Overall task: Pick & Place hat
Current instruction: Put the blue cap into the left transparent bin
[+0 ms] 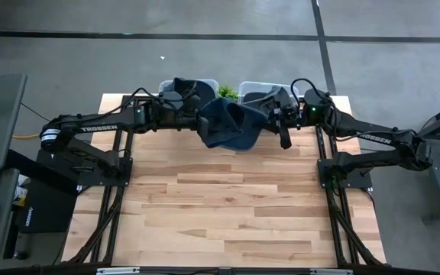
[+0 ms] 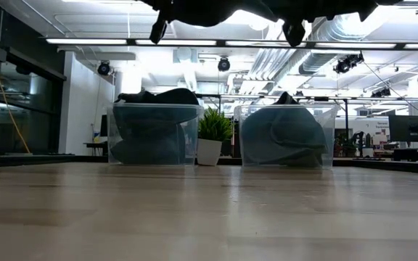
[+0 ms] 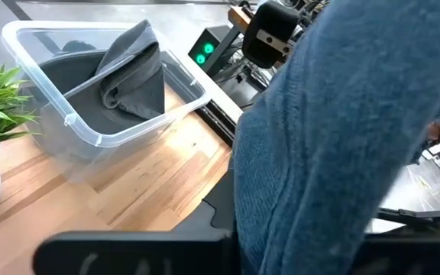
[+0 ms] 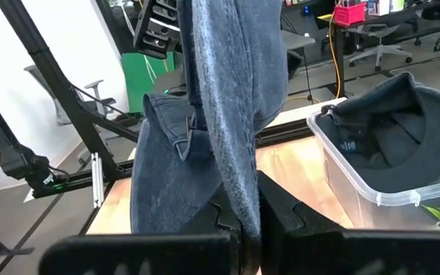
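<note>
Bare wooden table [image 1: 235, 206] fills the near side, since the work happens at the far edge. Both arms meet there, holding the blue hat [image 1: 228, 126] aloft between them, above the table just in front of the two clear bins. The right gripper [image 4: 250, 221] pinches the hat's fabric. Whether the left gripper [image 1: 193, 114] grips it too, I cannot tell. Hats already fill the left bin [image 2: 153, 134] and right bin [image 2: 285, 136], either side of a potted plant [image 2: 212, 134].

hat [image 1: 229, 124]: blue cloth, matt, coarse weave
bins [image 2: 154, 134]: clear glossy plastic
desk [image 1: 228, 206]: pale wood planks, smooth
</note>
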### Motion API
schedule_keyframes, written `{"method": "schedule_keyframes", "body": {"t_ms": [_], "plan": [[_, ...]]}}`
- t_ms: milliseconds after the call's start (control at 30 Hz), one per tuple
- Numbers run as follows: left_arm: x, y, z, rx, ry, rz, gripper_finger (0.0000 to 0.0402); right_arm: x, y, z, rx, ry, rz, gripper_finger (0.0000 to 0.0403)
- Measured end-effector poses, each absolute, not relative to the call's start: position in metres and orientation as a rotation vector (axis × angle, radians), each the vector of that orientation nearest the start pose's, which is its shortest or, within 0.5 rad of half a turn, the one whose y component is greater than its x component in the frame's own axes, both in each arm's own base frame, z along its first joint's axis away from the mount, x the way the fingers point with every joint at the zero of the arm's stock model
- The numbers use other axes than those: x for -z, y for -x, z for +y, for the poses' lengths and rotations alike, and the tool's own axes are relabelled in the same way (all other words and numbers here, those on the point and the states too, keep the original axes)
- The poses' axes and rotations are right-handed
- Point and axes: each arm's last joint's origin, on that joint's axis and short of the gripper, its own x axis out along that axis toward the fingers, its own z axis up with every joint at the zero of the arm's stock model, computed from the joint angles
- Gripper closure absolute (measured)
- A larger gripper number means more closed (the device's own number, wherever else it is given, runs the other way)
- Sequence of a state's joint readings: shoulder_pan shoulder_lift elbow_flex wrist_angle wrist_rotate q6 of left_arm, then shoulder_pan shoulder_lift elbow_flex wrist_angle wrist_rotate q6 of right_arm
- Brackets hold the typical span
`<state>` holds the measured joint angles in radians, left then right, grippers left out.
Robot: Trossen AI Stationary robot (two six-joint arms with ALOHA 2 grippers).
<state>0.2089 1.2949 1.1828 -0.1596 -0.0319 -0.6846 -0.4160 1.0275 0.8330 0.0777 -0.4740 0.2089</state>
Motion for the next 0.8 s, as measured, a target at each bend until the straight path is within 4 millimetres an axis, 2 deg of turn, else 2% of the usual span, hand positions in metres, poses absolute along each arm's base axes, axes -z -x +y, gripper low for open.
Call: {"method": "schedule_keyframes", "body": {"t_ms": [200,467,667,800], "plan": [[-0.364,-0.285,0.062,-0.332,0.700,0.176,0.0398,-0.330,-0.214,-0.080,-0.043,-0.254,0.116,0.0391],[-0.364,-0.285,0.062,-0.341,0.698,0.173,0.0400,-0.331,-0.211,-0.080,-0.038,-0.231,0.116,0.0301],[-0.364,-0.285,0.062,-0.350,0.697,0.170,0.0401,-0.339,-0.186,-0.084,0.044,-0.185,0.122,0.0229],[-0.364,-0.285,0.063,-0.366,0.695,0.165,0.0401,-0.341,-0.160,-0.083,0.164,-0.150,0.166,0.0204]]}}
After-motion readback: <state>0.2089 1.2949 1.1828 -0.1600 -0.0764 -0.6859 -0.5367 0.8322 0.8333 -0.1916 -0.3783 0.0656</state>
